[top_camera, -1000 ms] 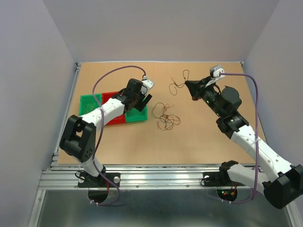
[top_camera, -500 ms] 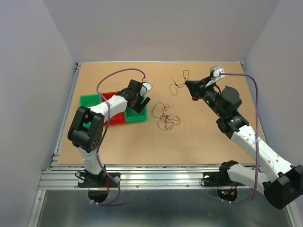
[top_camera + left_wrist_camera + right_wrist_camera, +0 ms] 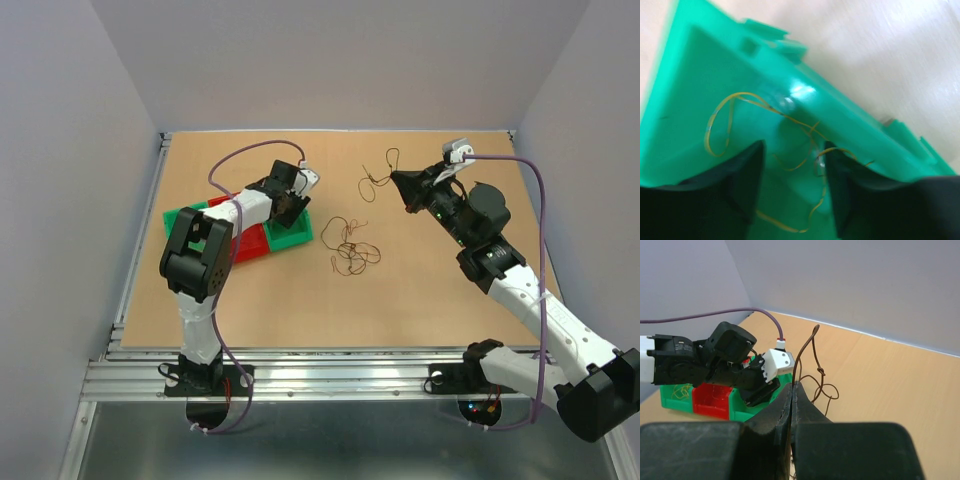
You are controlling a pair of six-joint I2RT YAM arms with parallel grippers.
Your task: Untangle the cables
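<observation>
A loose tangle of thin brown and dark cables (image 3: 350,248) lies on the table between the arms. My right gripper (image 3: 402,184) is shut on one brown strand (image 3: 812,340), which arcs up from the jaws (image 3: 792,386) and carries a small knot (image 3: 821,371); its loops (image 3: 376,180) hang left of the fingertips. My left gripper (image 3: 292,207) points down into the right-hand green bin (image 3: 700,90). Its fingers (image 3: 747,172) stand apart either side of a thin yellow-orange strand (image 3: 720,112) lying in that bin.
A row of small bins sits at the left: a green one (image 3: 290,238), a red one (image 3: 246,246) and another green one (image 3: 178,219), skewed on the table. Grey walls rise on three sides. The metal rail (image 3: 330,375) runs along the near edge.
The left arm has folded in, its elbow swinging right and its gripper shifting slightly back over the bin with narrower jaws. The bin row has turned askew. The right arm is still.
</observation>
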